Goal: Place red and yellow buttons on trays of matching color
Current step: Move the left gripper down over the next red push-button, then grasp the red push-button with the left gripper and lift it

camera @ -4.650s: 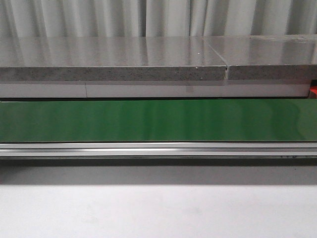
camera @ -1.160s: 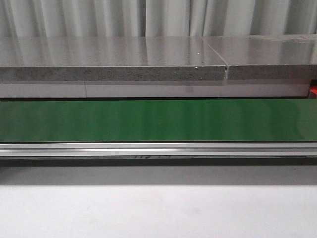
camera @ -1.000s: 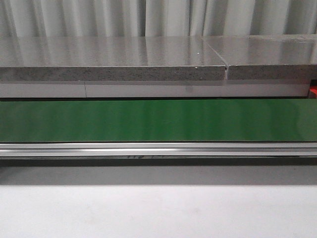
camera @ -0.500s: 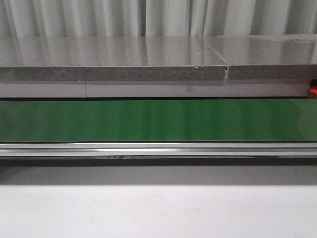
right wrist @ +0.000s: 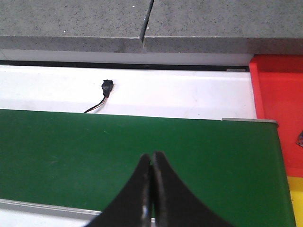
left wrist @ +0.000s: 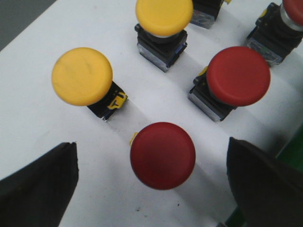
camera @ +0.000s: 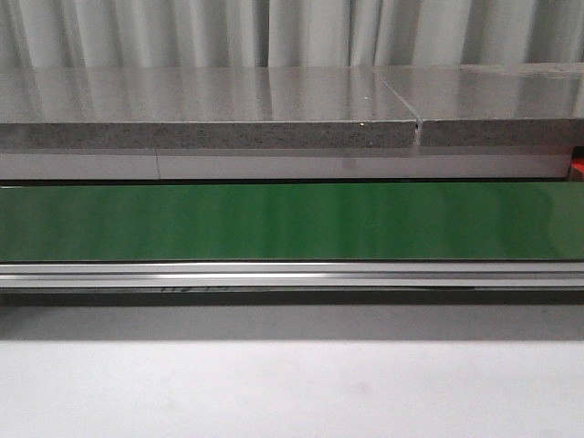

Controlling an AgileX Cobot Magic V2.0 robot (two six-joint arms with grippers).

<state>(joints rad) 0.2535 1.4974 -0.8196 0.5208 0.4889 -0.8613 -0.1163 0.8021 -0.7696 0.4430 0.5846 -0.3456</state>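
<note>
Three red buttons [left wrist: 163, 155] [left wrist: 238, 75] and two yellow buttons [left wrist: 82, 76] [left wrist: 164, 15] are seen standing on the white desk [left wrist: 38, 118], the nearest red one between the spread fingers of the left gripper [left wrist: 151, 182]. The right gripper [right wrist: 151, 189] is held clenched and empty over the green belt [right wrist: 94, 156], with the red tray [right wrist: 279, 113] beside the belt's end.

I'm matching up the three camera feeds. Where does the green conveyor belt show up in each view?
Front view: the green belt runs as a band across the full width, behind the silver rail.
Left wrist view: only a green sliver at the edge, likely the belt; the buttons on the white surface fill the rest.
Right wrist view: the belt spans the lower half, beneath the shut right tool.
Shared landmark: the grey stone slab's seam.
</note>
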